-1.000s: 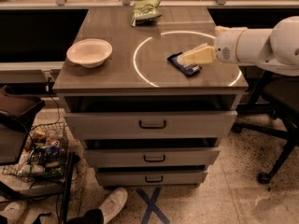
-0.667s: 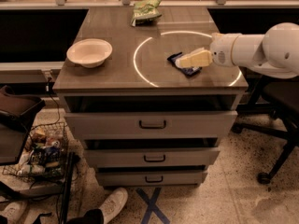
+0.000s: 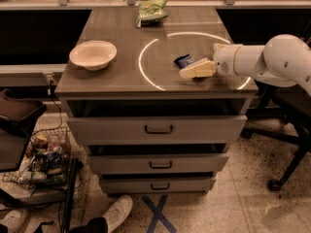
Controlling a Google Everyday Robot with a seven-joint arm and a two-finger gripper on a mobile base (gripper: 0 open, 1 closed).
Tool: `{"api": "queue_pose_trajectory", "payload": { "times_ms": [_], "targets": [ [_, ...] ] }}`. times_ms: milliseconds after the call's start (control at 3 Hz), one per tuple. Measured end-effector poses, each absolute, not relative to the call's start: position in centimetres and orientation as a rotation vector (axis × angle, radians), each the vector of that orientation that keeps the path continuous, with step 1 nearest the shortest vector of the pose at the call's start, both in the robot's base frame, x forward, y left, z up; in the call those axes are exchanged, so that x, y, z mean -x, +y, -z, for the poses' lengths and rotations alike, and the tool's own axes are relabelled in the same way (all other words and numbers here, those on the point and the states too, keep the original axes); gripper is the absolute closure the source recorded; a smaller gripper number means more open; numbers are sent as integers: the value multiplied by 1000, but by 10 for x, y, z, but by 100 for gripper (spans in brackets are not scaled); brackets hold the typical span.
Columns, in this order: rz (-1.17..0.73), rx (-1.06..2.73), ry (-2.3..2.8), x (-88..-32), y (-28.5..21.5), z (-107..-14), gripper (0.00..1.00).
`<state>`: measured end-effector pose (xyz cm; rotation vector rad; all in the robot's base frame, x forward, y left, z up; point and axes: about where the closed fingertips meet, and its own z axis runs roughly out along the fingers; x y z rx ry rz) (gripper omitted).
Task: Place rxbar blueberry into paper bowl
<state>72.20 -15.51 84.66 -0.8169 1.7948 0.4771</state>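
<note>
Rxbar blueberry [image 3: 183, 60] lies flat on the counter [image 3: 121, 79] inside the white ring [image 3: 140, 62], its near-right end hidden under my tool [image 3: 185, 72], which reaches in from the right. Whether the tool is apart or clamped, I cannot tell. Paper bowl [image 3: 93, 54] sits well apart at the counter's left, green snack bag [image 3: 151, 11] at the back.

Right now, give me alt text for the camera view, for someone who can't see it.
The robot's gripper reaches in from the right, low over a drawer cabinet's top, its tip at the rxbar blueberry lying inside a white ring. The paper bowl sits near the top's left edge, away from the bar, and a green snack bag lies at the back.
</note>
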Motion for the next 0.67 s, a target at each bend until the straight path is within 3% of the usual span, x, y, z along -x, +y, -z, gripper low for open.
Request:
{"api": "queue_pose_trajectory", "payload": {
  "times_ms": [667],
  "targets": [
    [-497,910,1845,-721,-139,-827,3]
  ]
}}
